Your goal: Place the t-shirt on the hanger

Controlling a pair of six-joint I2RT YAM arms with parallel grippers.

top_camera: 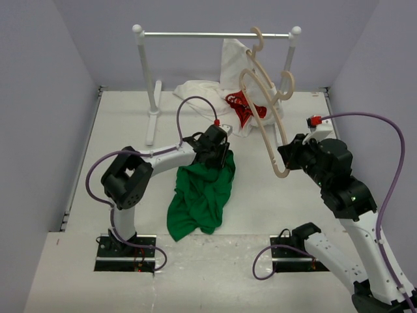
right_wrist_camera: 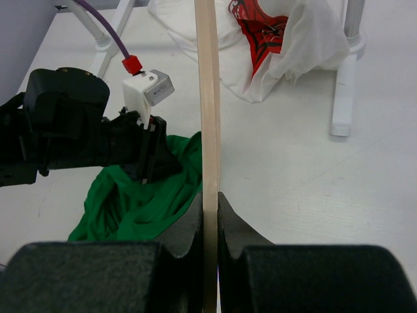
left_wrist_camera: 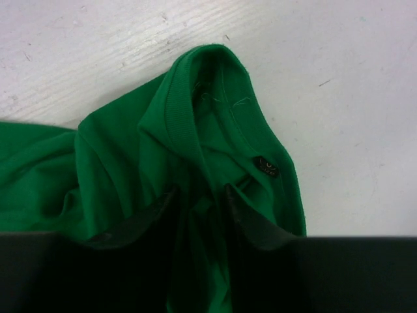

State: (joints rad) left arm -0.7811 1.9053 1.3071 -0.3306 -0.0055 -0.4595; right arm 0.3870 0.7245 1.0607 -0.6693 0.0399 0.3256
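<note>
The bright green t-shirt [top_camera: 199, 195] lies crumpled on the white table between the arms. Its collar end is at my left gripper [top_camera: 220, 156]. In the left wrist view the ribbed collar and a small black label [left_wrist_camera: 266, 166] show just beyond the gripper [left_wrist_camera: 202, 215], whose fingers [left_wrist_camera: 251, 225] are closing around a fold of the green cloth [left_wrist_camera: 215, 117]. My right gripper [top_camera: 285, 163] is shut on one end of the pale wooden hanger [top_camera: 271, 149], which slants up toward the rack. In the right wrist view the hanger [right_wrist_camera: 208, 98] stands edge-on in that gripper [right_wrist_camera: 210, 208], to the right of the shirt [right_wrist_camera: 137, 195].
A white clothes rack [top_camera: 215, 34] stands at the back, its foot [top_camera: 151, 124] on the left. A white t-shirt with a red print [top_camera: 238, 104] hangs and lies below it; it also shows in the right wrist view [right_wrist_camera: 306, 32]. Walls close in both sides.
</note>
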